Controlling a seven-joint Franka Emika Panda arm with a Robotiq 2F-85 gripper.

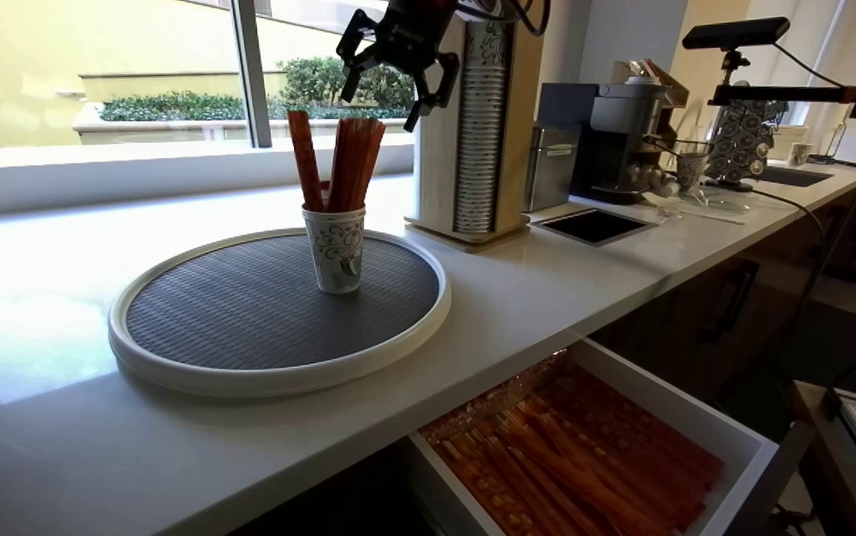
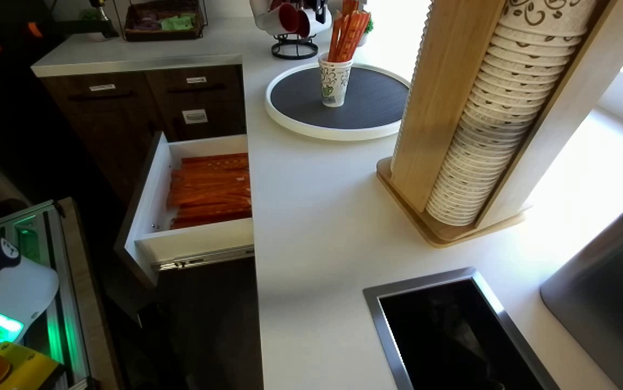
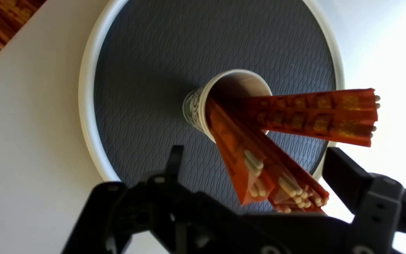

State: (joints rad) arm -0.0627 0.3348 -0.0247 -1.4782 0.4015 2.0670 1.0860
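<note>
- Chopstick packets [image 1: 357,164] in red sleeves are gathered at one stretch of a long white counter [image 1: 547,298], the biggest thing on my screens.
- Below the countertop, in both exterior views, I see a drawer [image 2: 198,241] standing open, with more red packets [image 2: 208,184] lying flat inside it.
- On the counter stands a wooden rack [image 2: 430,108] with a tall column of stacked cups [image 2: 498,130], each nested in the next.
- Near the rack I have a round tray [image 1: 212,320], pale at the rim and grey and textured on top, lying flat.
- My gripper [image 1: 379,112] hangs near the tops of the packets, its two fingers [image 3: 346,176] spread wide apart; in an exterior view the tips are close to the sleeves but clear of them.
- On the tray, near its middle, a paper cup [image 1: 337,257] with a swirled print stands upright.
- Inside that cup the packets lean: from the wrist I make out one tilting by itself and a tighter cluster tilting another way, pale stick ends [image 3: 254,160] showing at the open tops.
</note>
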